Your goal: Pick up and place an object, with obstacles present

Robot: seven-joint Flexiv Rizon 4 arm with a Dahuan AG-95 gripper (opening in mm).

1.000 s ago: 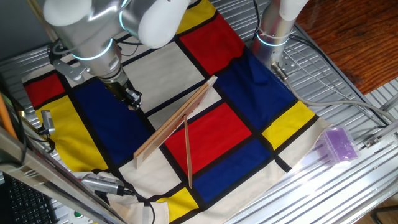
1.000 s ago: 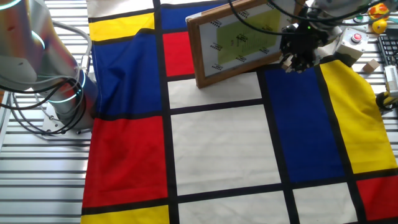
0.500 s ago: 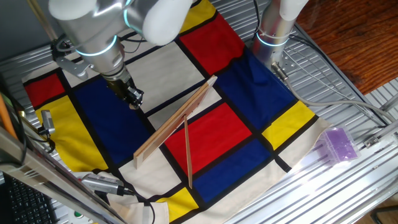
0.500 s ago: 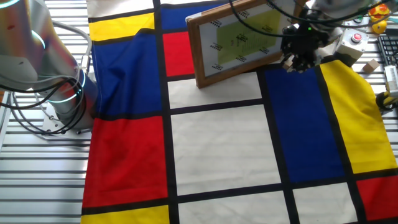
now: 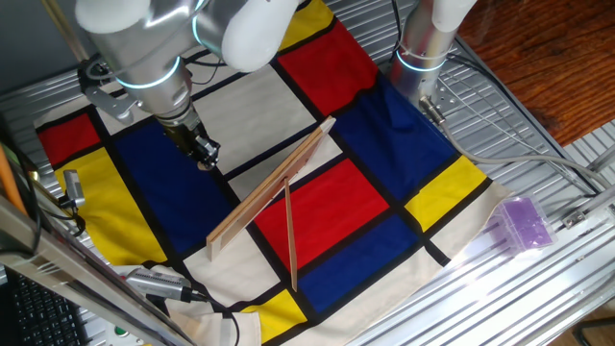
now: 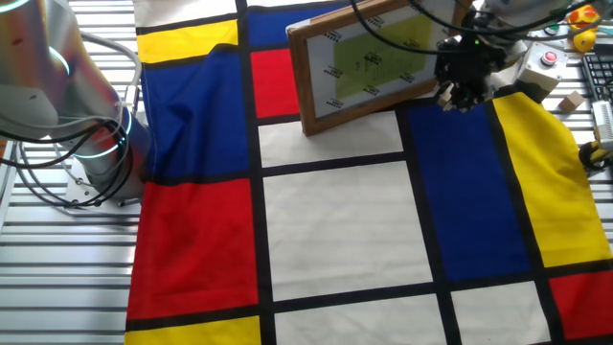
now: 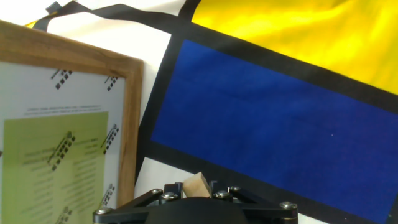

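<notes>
The gripper is hovering over the blue cloth panel, pinching a tiny, light, rigid wooden cube by opposite flat faces, likely secure beside the framed plank.

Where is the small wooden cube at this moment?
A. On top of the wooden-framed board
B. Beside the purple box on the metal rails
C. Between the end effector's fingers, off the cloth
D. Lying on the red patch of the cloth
C: the hand view shows the tan wooden cube sitting between the fingers of the end effector, above the blue patch of the cloth beside the wooden-framed board.
</notes>
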